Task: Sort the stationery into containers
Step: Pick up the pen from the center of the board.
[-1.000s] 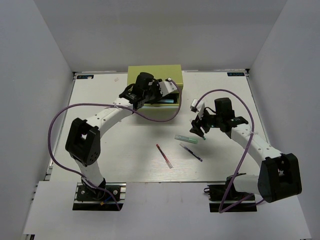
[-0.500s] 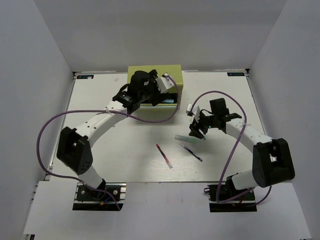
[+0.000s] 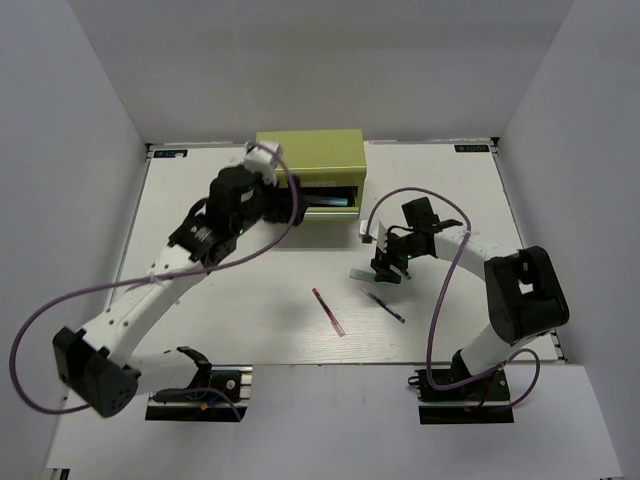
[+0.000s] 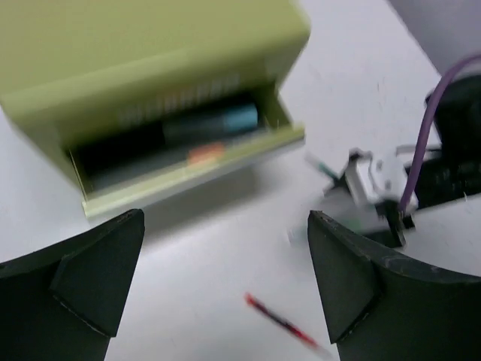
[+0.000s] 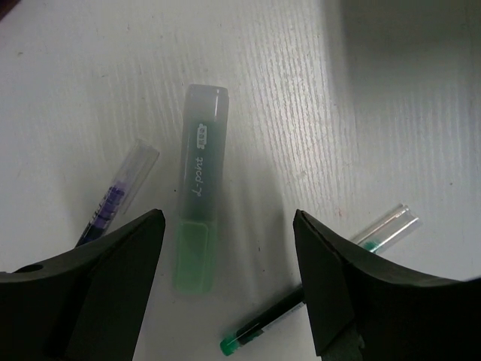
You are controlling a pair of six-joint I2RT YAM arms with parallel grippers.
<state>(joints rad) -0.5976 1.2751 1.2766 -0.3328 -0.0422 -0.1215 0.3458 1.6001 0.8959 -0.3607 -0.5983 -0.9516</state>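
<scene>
Stationery, loose: four pieces on the table (image 3: pixel 270 300) in front of the chest (image 3: pixel 310 152), all on the arms' side of it.

Chest: yellow-green metal, at the far edge; one drawer (image 4: pixel 188 169) pulled out toward the arms; inside it a light blue marker (image 4: pixel 214 122), an orange piece (image 4: pixel 207 154) and something dark, too blurred to name.

Highlighter (image 5: pixel 197 226): green, frosted cap, nearest the chest of the loose pieces, off its right front corner; flat on the table; judged light, stiff, smooth plastic, so a little slippery; best taken across the barrel at mid-length, where the flat sides give the pads purchase.

Blue pen (image 5: pixel 113 199) and green pen (image 5: pixel 301 316): either side of the highlighter, near it but apart; thin, round, clear-capped; likely to roll if nudged; pinch at the middle, low to the table.

Red pen (image 3: pixel 327 311): further from the chest, straight out from its front; slim, light, same handling.

Left gripper (image 4: pixel 224 248): jaws wide apart, nothing between them; just in front of the drawer.

Right gripper (image 5: pixel 225 248): jaws spread, nothing gripped; above the highlighter, which lies between its fingers nearer one of them; whether the tips touch the table cannot be told.

Progress, as judged: partly sorted; four pieces remain outside.
</scene>
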